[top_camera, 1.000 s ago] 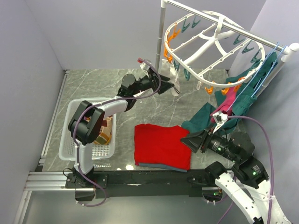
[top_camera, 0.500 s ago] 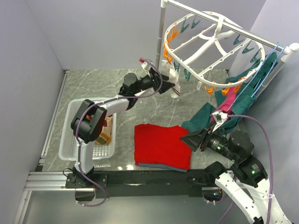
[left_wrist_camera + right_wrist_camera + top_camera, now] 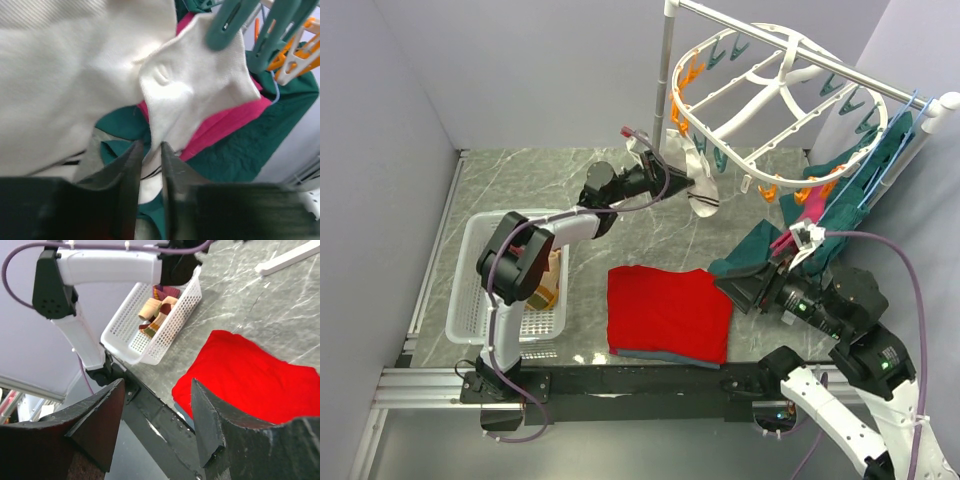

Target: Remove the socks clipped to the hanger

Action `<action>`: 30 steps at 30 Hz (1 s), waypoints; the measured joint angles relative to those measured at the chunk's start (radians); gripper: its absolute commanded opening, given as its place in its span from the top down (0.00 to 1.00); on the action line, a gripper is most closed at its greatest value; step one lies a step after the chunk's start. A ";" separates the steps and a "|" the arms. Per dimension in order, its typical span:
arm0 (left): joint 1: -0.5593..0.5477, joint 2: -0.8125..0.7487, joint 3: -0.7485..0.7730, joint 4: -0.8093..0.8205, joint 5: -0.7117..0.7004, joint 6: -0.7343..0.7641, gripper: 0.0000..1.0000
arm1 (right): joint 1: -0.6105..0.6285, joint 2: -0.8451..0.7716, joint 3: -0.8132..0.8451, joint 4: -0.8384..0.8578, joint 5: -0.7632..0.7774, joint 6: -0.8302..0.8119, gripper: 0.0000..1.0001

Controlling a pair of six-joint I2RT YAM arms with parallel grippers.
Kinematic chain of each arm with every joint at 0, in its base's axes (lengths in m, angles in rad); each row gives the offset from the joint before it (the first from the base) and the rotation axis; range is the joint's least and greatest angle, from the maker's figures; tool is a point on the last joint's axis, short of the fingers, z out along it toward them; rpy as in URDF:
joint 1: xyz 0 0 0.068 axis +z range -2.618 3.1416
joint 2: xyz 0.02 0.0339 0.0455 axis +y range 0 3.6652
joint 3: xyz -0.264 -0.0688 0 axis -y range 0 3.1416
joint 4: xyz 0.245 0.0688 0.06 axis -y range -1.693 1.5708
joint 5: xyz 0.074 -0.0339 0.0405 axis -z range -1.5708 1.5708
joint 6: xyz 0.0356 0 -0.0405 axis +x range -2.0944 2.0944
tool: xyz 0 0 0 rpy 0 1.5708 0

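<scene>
The white oval hanger (image 3: 775, 85) hangs at the back right with teal and orange pegs. A whitish sock (image 3: 702, 196) dangles from its near left rim. In the left wrist view a teal peg (image 3: 227, 22) holds that sock (image 3: 200, 85) at its top. My left gripper (image 3: 682, 184) reaches it from the left, and its jaws (image 3: 148, 150) are shut on the sock's lower edge. More whitish fabric (image 3: 60, 75) fills that view's upper left. My right gripper (image 3: 738, 290) hovers open above the table's front right, holding nothing (image 3: 157, 405).
A white slotted basket (image 3: 470, 290) at the left holds maroon and tan socks (image 3: 157, 310). A flat red cloth (image 3: 668, 312) lies in front of the arms. Teal and pink garments (image 3: 825, 205) hang on blue hangers at the right rail, behind the sock.
My left gripper has moved slightly right and closed from open onto the whitish sock. The right arm has lifted a little and shifted right.
</scene>
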 measured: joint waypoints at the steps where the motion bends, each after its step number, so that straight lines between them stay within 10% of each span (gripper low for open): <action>1: -0.004 -0.009 -0.012 0.001 0.001 -0.005 0.93 | 0.000 0.012 0.019 -0.005 0.003 -0.007 0.38; 17: -0.145 -0.209 -0.197 0.006 -0.050 -0.011 0.99 | 0.019 0.274 0.373 -0.125 0.167 -0.061 0.41; 30: -0.163 -0.341 -0.324 -0.002 -0.105 -0.026 0.99 | 0.352 0.615 0.628 -0.175 0.663 -0.111 0.39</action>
